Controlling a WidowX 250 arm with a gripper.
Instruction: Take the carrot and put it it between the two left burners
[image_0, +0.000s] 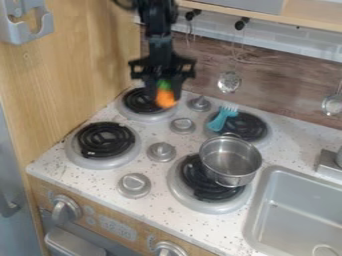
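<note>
The gripper (164, 91) is closed on the carrot (165, 98), which hangs tip down over the right side of the far left burner (143, 104), its green top up between the fingers. The pick looks done; the step in hand is carrying the carrot to its place. The next move, I judge, is toward the near side and a little left, until the carrot is over the gap between that burner and the near left burner (103, 141), then down to the stove top (61, 164) and release.

That gap is narrow, so the carrot could end up on a burner's raised rim or roll if let go high. The wooden wall (77, 70) stands close on the left and leaves the arm little room there. To the right of the gap are a middle knob (182, 125) and a nearer one (161, 151), which a low swing might catch.

Farther right, a blue fork (222, 118) lies on the far right burner (250, 127), and a pot (230, 161) sits on the near right burner (200, 186), beside the sink (294, 192). Neither the fork nor the pot seems in the way.
</note>
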